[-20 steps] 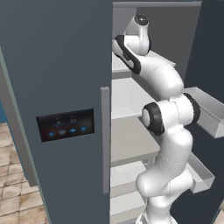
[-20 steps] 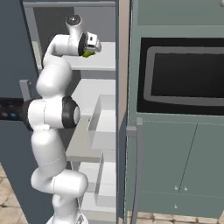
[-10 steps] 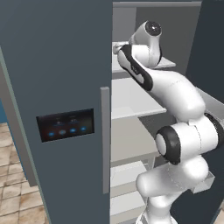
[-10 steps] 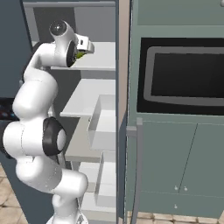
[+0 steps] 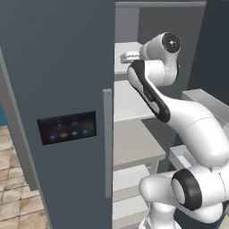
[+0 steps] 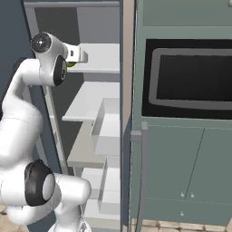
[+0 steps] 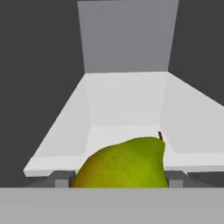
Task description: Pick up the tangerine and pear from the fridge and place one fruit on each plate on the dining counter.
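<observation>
The yellow-green pear (image 7: 122,164) sits between my gripper's (image 7: 118,181) two small grey fingertips (image 7: 61,179), which are shut on it. Ahead of it lies a pale upper shelf (image 7: 127,100) of the fridge (image 5: 67,67), bare in front of the hand. In the right base view the gripper (image 6: 80,55) is level with that top shelf, at its front, and a sliver of the pear (image 6: 70,65) shows under the hand. The left base view shows the gripper (image 5: 127,57) at the shelf's front edge. The tangerine, the plates and the dining counter are out of view.
The shut fridge door with its black panel of blue lights (image 5: 67,127) and long handle (image 5: 107,143) stands on the left. Pale shelves (image 6: 97,97) and door bins (image 5: 201,100) lie below the hand. A grey-green cabinet with a built-in microwave (image 6: 190,77) adjoins the fridge on the right.
The arm has folded: its elbow has swung down and outward. The hand with the pear has drawn slightly back and lower from the top shelf. The grip on the pear is unchanged.
</observation>
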